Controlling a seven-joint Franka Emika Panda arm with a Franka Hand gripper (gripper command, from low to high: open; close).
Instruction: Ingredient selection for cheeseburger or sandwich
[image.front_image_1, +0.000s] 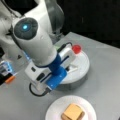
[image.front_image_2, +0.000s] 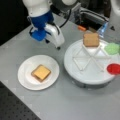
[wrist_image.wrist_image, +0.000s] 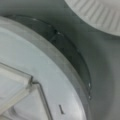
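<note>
On the white paper plate (image.front_image_2: 26, 81) lies the sandwich (image.front_image_2: 40, 73), a small stack with the yellow cheese square (image.front_image_1: 73, 111) on top and a brown bread edge beneath it. A second tan-brown bread square (image.front_image_2: 91, 39) rests in a far compartment of the round white divided tray (image.front_image_2: 86, 75). My gripper (image.front_image_2: 58, 46) hangs above the table between the plate and the tray's left rim, with nothing seen in it. The wrist view shows only the tray's rim (wrist_image.wrist_image: 50, 65) and dividers, the table and the plate's edge (wrist_image.wrist_image: 100, 15). The patty is hidden.
A red round disc (image.front_image_2: 114, 68) and a green leaf-like piece (image.front_image_2: 112, 48) lie on the tray's right side. The disc (image.front_image_1: 76, 49) also shows beside my arm. An orange object (image.front_image_2: 81, 28) and equipment stand behind the tray. A dark perforated board (image.front_image_2: 15, 110) borders the table's front left.
</note>
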